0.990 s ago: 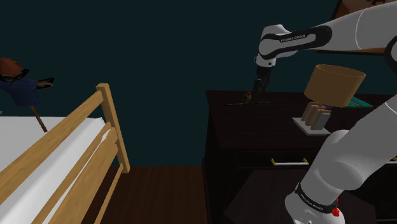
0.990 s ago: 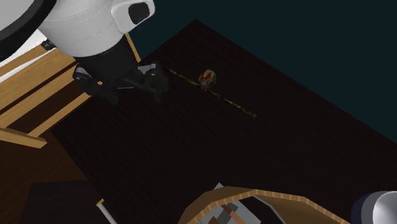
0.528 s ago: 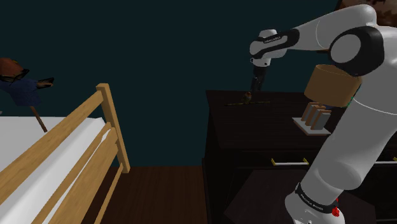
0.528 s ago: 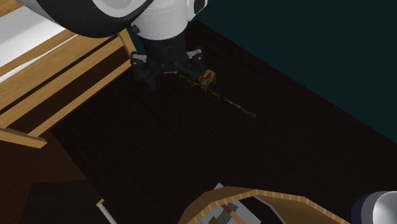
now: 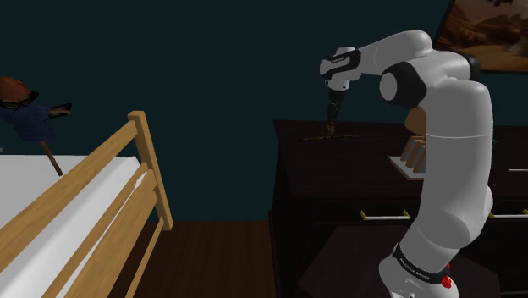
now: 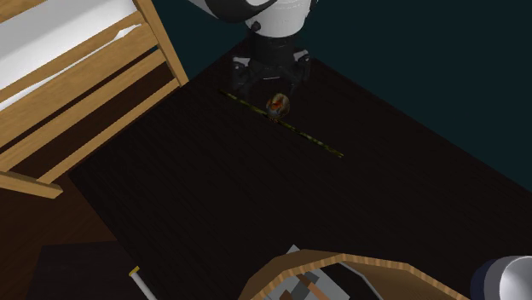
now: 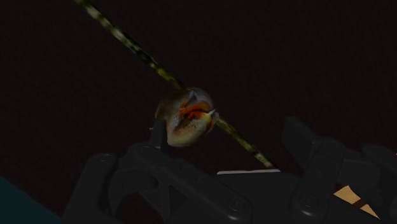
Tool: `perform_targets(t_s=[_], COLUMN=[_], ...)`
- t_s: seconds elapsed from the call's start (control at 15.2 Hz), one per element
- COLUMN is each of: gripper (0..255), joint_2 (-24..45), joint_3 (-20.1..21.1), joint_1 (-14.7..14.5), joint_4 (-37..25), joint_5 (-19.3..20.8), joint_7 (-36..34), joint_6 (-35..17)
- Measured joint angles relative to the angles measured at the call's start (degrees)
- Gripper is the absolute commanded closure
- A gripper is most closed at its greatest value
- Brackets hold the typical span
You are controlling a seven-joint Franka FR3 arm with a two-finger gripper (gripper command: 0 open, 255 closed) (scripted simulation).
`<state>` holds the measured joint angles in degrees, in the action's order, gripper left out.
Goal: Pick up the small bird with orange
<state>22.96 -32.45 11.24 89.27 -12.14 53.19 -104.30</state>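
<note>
The small bird (image 7: pixel 186 118) was seen on the dark dresser (image 6: pixel 256 204), just below the gripper (image 7: pixel 232 137), which was spread wide. Perched on a thin twig (image 7: pixel 127 41) near one finger, it could be knocked aside by an off-centre descent.

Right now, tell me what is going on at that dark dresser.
The white arm holds its black gripper low over the small bird with orange. The bird sits on a thin mottled stick that lies on the dresser top. In the wrist view the fingers stand apart with the bird close by one of them, not clasped. Nothing is lifted yet.
</note>
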Motion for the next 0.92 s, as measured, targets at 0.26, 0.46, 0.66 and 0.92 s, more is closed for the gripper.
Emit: perform_targets(t_s=[0.26, 0.46, 0.66, 0.92], gripper=[0, 0, 0, 255], joint_2=[7.5, 8.7, 9.2, 9.2], joint_3=[1.5, 1.9, 2.1, 2.1], joint_1=[3.8, 4.0, 3.9, 3.9], joint_4=[-7.9, -7.3, -6.0, -5.4], joint_5=[-3.5, -4.1, -4.4, -4.5], joint_7=[3.2, 3.7, 3.9, 4.0], joint_6=[1.5, -0.1, -1.9, -2.6])
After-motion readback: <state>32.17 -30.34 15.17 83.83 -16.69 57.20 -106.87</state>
